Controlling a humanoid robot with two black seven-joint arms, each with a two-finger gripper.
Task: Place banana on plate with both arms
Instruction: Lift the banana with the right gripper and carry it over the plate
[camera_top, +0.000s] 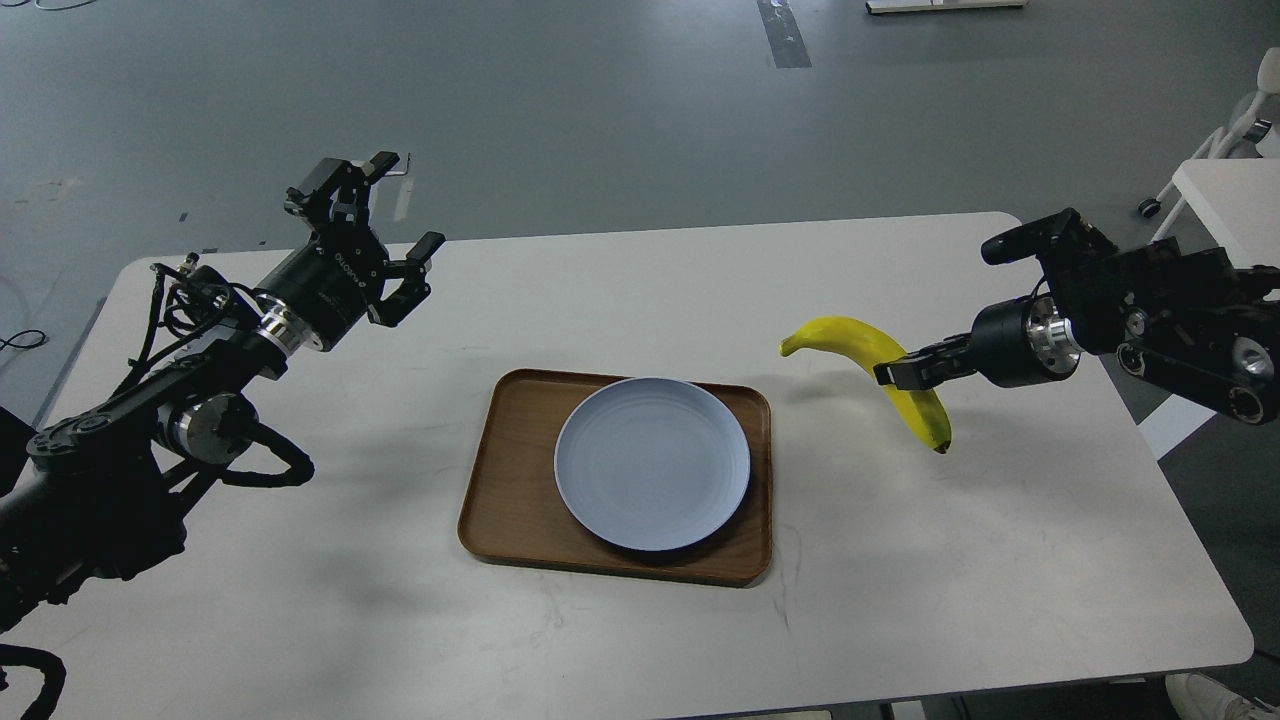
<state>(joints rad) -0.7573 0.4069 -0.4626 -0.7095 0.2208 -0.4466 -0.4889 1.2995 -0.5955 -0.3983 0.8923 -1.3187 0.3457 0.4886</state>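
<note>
The yellow banana (860, 345) hangs in the air to the right of the plate, its dark tip pointing down. My right gripper (893, 372) is shut on the banana's middle and holds it above the table. The pale blue-grey plate (652, 463) sits empty on a brown wooden tray (505, 480) at the table's middle. My left gripper (395, 215) is open and empty, raised above the table's far left, well apart from the plate.
The white table (620, 290) carries the tray and plate. Grey floor lies beyond its far edge. A second white table and a chair leg (1225, 170) stand at the far right.
</note>
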